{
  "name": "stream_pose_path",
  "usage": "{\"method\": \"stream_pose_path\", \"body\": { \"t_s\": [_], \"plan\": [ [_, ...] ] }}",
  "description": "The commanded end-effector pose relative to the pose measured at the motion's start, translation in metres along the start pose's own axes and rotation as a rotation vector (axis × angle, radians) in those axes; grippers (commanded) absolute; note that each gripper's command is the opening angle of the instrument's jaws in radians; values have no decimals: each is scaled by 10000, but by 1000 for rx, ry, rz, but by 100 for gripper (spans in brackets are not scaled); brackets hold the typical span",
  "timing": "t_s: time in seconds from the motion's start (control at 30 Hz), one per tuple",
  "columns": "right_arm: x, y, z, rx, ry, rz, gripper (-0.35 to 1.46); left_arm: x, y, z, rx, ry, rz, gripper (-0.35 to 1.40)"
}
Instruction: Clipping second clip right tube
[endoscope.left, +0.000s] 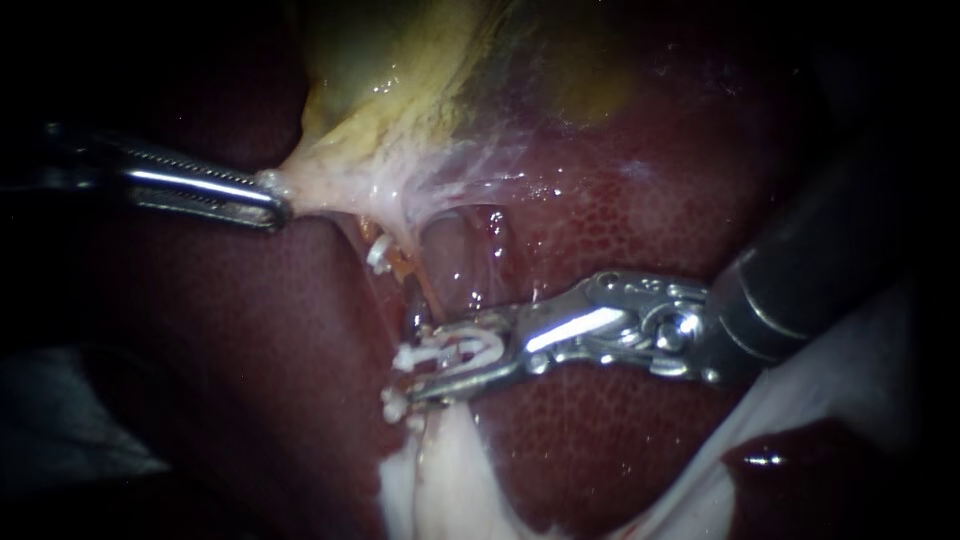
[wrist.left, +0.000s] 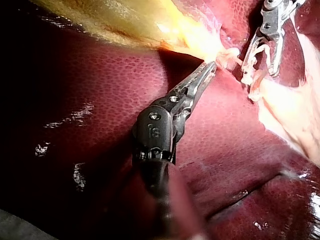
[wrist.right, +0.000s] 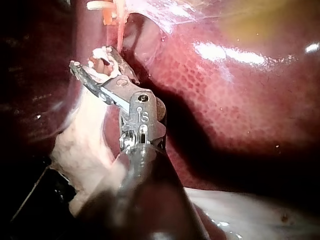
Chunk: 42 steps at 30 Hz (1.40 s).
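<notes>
My left instrument (endoscope.left: 270, 205) comes in from the left, its jaws shut on the pale edge of the gallbladder (endoscope.left: 420, 110) and holding it taut; the left wrist view shows the same hold (wrist.left: 212, 67). My right instrument (endoscope.left: 415, 360) reaches in from the right with a white clip (endoscope.left: 445, 350) held between its parted jaws. These jaws straddle a thin orange tube (endoscope.left: 412, 290) below the stretched tissue. I cannot tell which tube it is. In the right wrist view the clip (wrist.right: 100, 54) sits between the jaws (wrist.right: 95, 60).
The dark red liver (endoscope.left: 640, 200) surrounds the site. One white clip (endoscope.left: 378, 255) sits higher on a tube and another (endoscope.left: 395, 405) lies just below the right instrument's jaws. Pale fatty tissue (endoscope.left: 440, 470) hangs below, and a pale sheet (endoscope.left: 850, 380) lies lower right.
</notes>
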Motion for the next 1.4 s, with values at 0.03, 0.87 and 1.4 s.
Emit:
{"method": "stream_pose_path", "body": {
  "t_s": [0.03, 0.87, 1.4],
  "plan": [
    [1, -4, 0, 4, 3, 0, 48, 0, 0, 0, -1, 0, 0, -35],
    [21, -33, -52, 46, 3, 14, 47, -1, 0, -1, -1, 0, 1, -35],
    [-11, 27, -29, 14, 4, -7, 49, -2, 1, -1, -1, 0, 1, -35]
  ]
}}
